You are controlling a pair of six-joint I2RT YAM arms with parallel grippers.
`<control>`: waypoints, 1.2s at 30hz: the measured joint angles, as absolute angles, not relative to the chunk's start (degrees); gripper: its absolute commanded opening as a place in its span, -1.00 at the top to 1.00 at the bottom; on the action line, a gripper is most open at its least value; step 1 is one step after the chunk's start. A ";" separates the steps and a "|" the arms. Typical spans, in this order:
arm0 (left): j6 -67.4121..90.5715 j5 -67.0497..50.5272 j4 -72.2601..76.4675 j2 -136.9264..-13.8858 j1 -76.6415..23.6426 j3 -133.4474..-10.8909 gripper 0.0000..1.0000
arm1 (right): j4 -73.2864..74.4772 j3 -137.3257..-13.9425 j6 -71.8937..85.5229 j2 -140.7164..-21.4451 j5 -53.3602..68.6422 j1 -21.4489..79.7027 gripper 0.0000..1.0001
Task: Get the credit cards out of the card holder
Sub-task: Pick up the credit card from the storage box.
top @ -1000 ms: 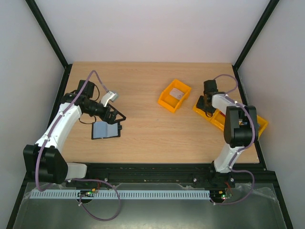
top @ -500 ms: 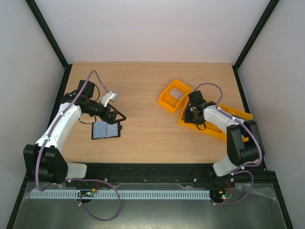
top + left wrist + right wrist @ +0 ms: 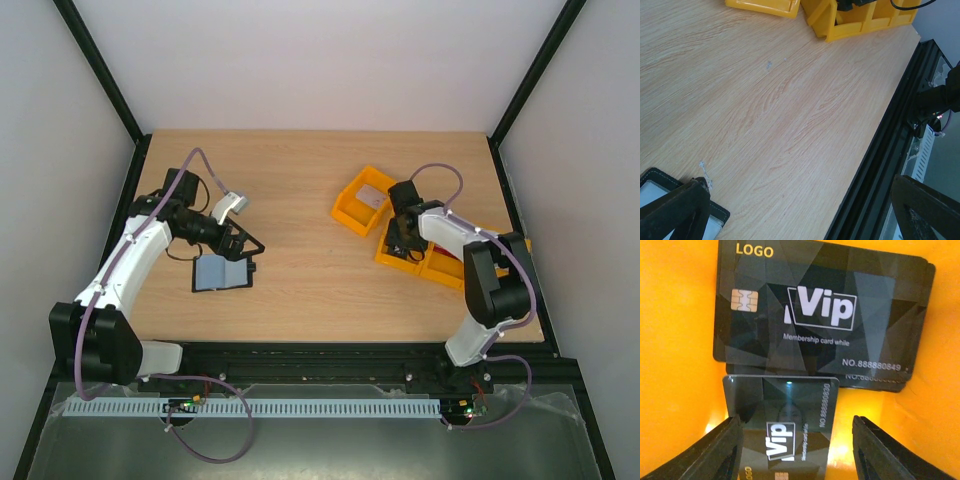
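Note:
The card holder [image 3: 220,272] lies open on the table at the left, black with pale blue-grey pockets; only its corner [image 3: 655,186] shows in the left wrist view. My left gripper [image 3: 245,250] [image 3: 800,220] hovers open just right of it, holding nothing. My right gripper [image 3: 400,243] [image 3: 797,450] is down inside the long orange tray [image 3: 450,258]. Between its open jaws is one black "Vip" credit card [image 3: 782,435]. The right finger stands clear of the card's edge. A stack of black credit cards [image 3: 820,315] lies just beyond.
A smaller orange tray [image 3: 365,200] with a pale card in it sits left of the long tray; both trays [image 3: 860,22] show at the top of the left wrist view. The black table frame [image 3: 890,150] runs along the near edge.
My right gripper has moved left, and the long orange tray has shifted left with it. The left arm has not moved.

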State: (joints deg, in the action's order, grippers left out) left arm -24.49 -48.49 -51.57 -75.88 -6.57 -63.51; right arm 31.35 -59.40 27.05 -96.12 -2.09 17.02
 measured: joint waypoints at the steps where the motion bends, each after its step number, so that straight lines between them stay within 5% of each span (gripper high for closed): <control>1: -24.49 -48.49 -51.57 -75.88 -6.57 -63.51 -0.98 | 30.83 -59.37 27.62 -96.55 -1.93 17.02 -0.17; 11: -24.71 -48.49 -51.57 -75.88 -6.85 -63.46 -0.98 | 24.10 -56.75 32.86 -98.17 3.55 16.38 -0.15; 20: -24.73 -48.49 -51.57 -75.88 -6.85 -63.44 -0.98 | 20.40 -55.33 33.91 -97.95 9.78 16.40 0.29; 29: -25.02 -48.49 -51.57 -75.88 -6.85 -63.33 -0.98 | 19.64 -54.85 34.96 -94.13 14.44 16.45 0.95; 36: -25.06 -48.49 -51.57 -75.88 -6.85 -63.31 -0.98 | 20.08 -54.87 34.96 -93.65 12.88 16.51 0.97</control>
